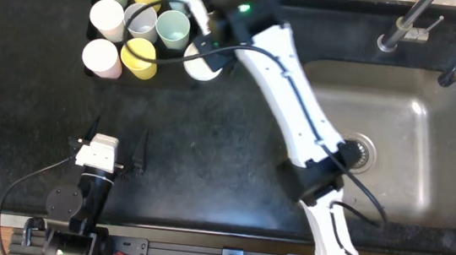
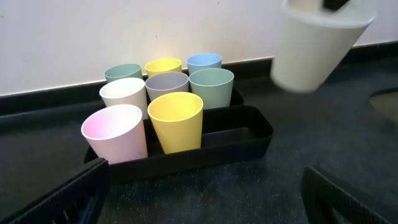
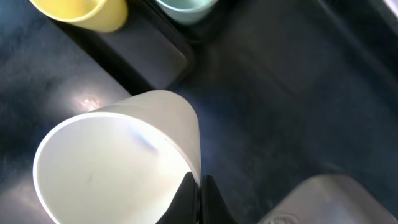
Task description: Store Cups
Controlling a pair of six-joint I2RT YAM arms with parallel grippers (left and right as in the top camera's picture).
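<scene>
**R gripper** (image 3: 199, 186): pinched shut on the rim of a white cup (image 3: 118, 162), one finger inside the wall and one outside. The cup hung tilted in the air, clear of the counter (image 1: 209, 142). It was near the right end of the tray (image 2: 255, 134) but not in it.

**Tray:** black, set vs. the back wall, w/ eight cups standing upright, mouths up.
- Back row, L to R: grey-green cup (image 2: 123, 73), back yellow cup (image 2: 163, 65), blue cup (image 2: 204, 61).
- Middle row: second white cup (image 2: 123, 93), grey cup (image 2: 166, 84), mint cup (image 2: 211, 84).
- Front row: pink cup (image 2: 115, 132), then front yellow cup (image 2: 177, 121) just beside it. The compartment to that cup's right was bare, and it was the one nearest the carried cup.

**L gripper** (image 1: 115, 139): fingers spread wide w/ nothing between them. It sat low over the counter close to its own base, facing the tray and well apart from it.

**Surroundings:** the counter was dark and speckled. A steel sink (image 1: 404, 146) was let into it on the right, w/ a tap (image 1: 404, 27) at the back edge. The R arm reached diag. from beside the sink across to the tray.
</scene>
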